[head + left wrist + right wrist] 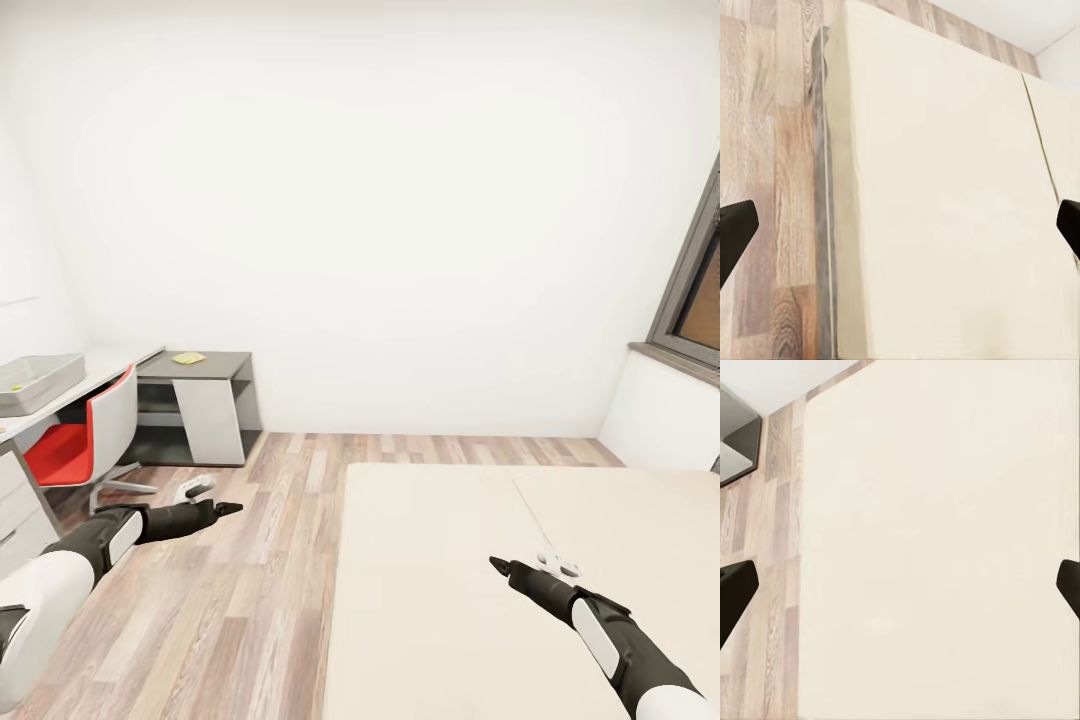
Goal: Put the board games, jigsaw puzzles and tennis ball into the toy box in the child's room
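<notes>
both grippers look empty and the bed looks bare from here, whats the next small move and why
Probably turn left toward the desk. The toy box sits there, while the bed shows no board games in this view. Both the left gripper and right gripper are open and empty, free to pick up toys.

We see a red-seated chair (pixel 85 440) and a grey side desk (pixel 205 385) beyond the left claw, and a window (pixel 700 300) far beyond the right.
</notes>
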